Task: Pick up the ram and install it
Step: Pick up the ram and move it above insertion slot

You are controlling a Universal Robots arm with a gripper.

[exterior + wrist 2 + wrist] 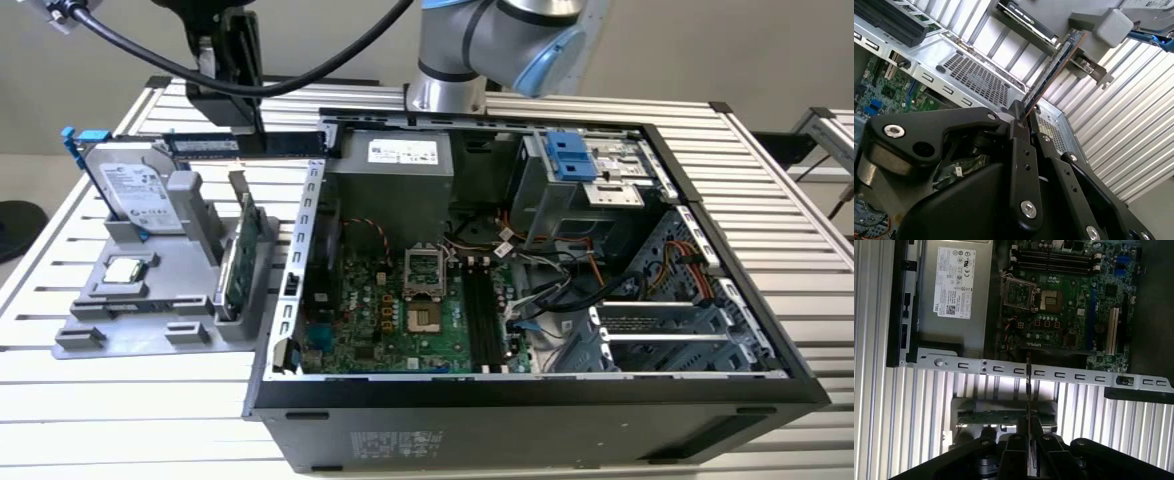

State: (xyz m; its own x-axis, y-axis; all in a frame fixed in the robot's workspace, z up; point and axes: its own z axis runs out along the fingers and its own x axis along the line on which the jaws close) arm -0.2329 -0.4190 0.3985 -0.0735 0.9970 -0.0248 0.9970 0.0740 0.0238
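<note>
One wide slatted desk (801, 250) carries everything. The gripper (1024, 113) hangs above it, outside the open computer case (534, 400) and close to that case's perforated side rail. Past the rail from the gripper lies the green motherboard (1069, 315), with its black memory slots (1054, 261) on the side farthest from the gripper. The slots look unfilled, so the install is not yet done. Below and near the gripper sits the grey parts holder (134, 310). It props a hard drive (134, 190) and a green expansion card (244, 250) on edge, probably so each can be taken from above. The gripper's two fingers are pressed against the flat faces of the ram (1054, 65), pinching the thin dark stick clear of both holder and desk. That grip seems to leave one long edge free, which would suit seating it in a slot.
</note>
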